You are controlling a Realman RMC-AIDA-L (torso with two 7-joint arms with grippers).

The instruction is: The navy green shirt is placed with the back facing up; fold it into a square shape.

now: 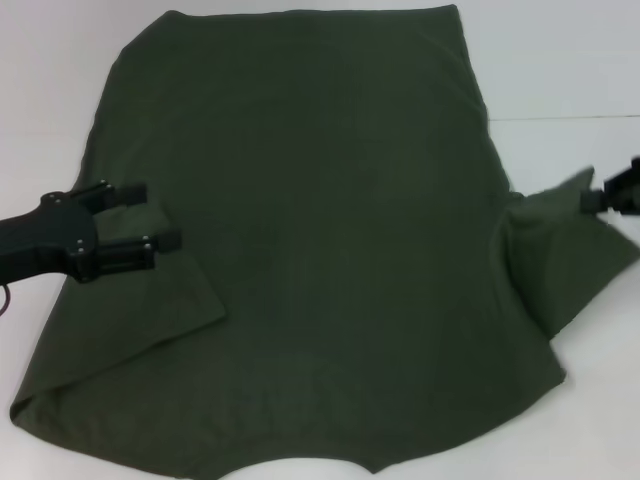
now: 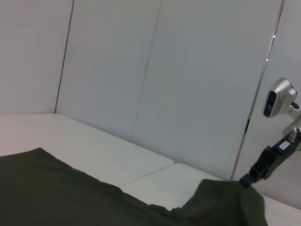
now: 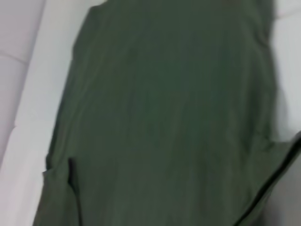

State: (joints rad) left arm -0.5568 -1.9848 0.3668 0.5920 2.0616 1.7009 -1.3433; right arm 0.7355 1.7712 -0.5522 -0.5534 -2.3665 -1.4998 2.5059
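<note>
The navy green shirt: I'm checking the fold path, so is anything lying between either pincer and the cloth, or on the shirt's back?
Nothing visible does. The left pincer hovers open at the left sleeve; the right pincer pinches the right sleeve of the navy green shirt, whose back is bare.

Head camera looks steeply down from above on the navy green shirt [image 1: 310, 250], left wrist camera skims low across it toward the back wall [image 2: 155, 70] with the right gripper [image 2: 249, 179] at four o'clock, right wrist camera hangs close over that same cloth
</note>
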